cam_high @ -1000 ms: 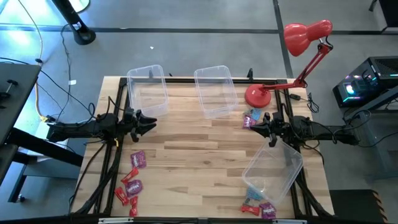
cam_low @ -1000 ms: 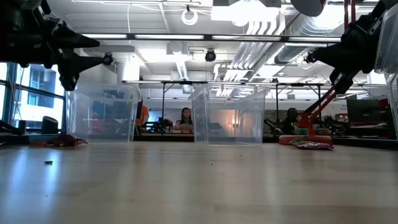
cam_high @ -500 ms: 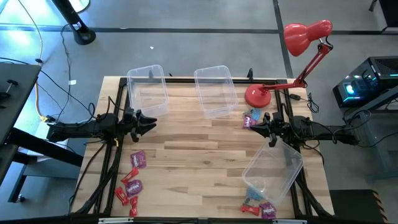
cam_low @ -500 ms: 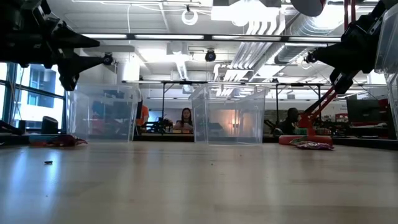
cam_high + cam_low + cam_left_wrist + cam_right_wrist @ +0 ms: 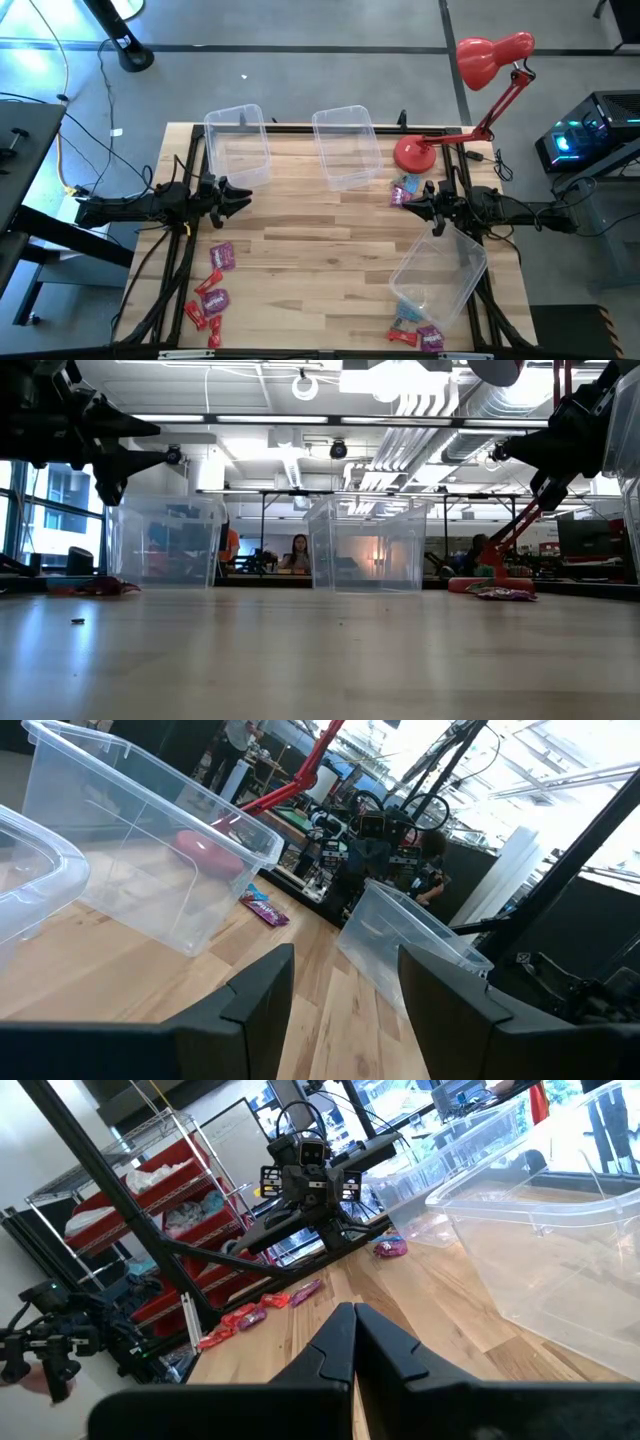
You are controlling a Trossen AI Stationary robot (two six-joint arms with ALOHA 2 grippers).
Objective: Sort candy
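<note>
Candy lies in four groups on the table: red and magenta pieces near the left near corner (image 5: 212, 295), blue and purple packets by the lamp base (image 5: 405, 187), a few at the near right edge (image 5: 418, 336), and some by the left far bin under my left gripper. My left gripper (image 5: 243, 198) hovers open above the table's left side, pointing right; its fingers (image 5: 345, 1005) stand apart with nothing between them. My right gripper (image 5: 399, 198) hovers shut, pointing left, just near the candy by the lamp. In the right wrist view its fingers (image 5: 353, 1342) are closed together, and the left candy group (image 5: 262, 1306) shows beyond them.
Two clear bins stand at the far edge (image 5: 238, 145) (image 5: 347, 147). A third clear bin (image 5: 438, 274) lies tilted at the near right, under the right arm. The red desk lamp (image 5: 490, 62) stands with its base (image 5: 413, 153) at the far right. Bare wood lies mid-table.
</note>
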